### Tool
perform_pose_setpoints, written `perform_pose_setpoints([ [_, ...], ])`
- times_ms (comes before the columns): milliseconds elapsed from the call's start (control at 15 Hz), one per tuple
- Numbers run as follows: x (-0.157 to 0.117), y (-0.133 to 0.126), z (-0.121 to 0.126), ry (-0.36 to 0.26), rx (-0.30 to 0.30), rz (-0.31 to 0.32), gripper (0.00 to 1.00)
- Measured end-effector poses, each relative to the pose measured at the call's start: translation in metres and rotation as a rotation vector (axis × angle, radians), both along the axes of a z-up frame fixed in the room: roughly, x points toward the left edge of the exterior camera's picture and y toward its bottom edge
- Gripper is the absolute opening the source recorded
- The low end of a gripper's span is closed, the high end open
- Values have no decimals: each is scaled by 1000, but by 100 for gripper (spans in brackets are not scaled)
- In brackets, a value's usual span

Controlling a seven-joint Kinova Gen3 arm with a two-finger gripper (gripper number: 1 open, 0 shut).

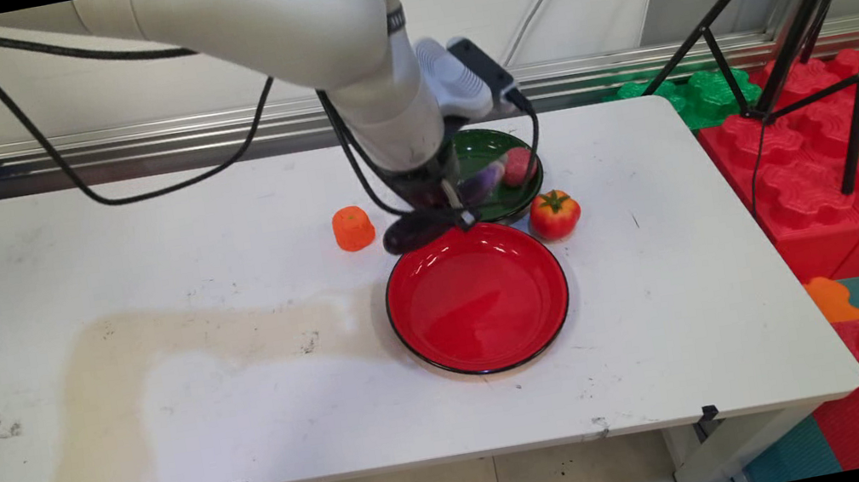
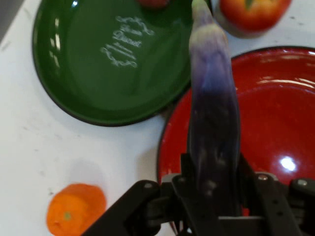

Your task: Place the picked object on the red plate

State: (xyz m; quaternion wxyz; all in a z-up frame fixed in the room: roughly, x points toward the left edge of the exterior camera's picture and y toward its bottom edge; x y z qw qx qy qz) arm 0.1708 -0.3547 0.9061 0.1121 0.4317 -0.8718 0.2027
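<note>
a: what is the claw (image 2: 215,189) carrying?

b: a long purple eggplant (image 2: 212,113), pinched between the two fingers at its thick end. its pale tip points away from the hand, out over the green plate's edge near the tomato.

a: so it's off the tabletop?

b: it looks lifted, yes. seen from the hand it hangs above the rim of the red plate (image 2: 275,123), with the green plate (image 2: 108,64) just beside on the other side. from the main view the claw sits low, between the green plate (image 1: 505,199) and the red plate (image 1: 478,298).

a: what else is nearby?

b: a tomato (image 1: 554,213) just beside both plates, a reddish item (image 1: 518,165) lying in the green plate, and a small orange piece (image 1: 353,228) standing apart on the tabletop (image 1: 162,404).

a: which step would you call this?

b: my judgement only: a carry, with the eggplant held and not set down anywhere. any release would call for the eggplant to be fully over a plate's inside, not its rim
</note>
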Motion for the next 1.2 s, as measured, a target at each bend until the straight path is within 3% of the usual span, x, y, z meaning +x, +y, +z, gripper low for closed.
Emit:
perform_pose_setpoints([
  [400,-4,6,-22,3,24,-8,0],
  [1200,6,-17,-70,40,27,-16,0],
])
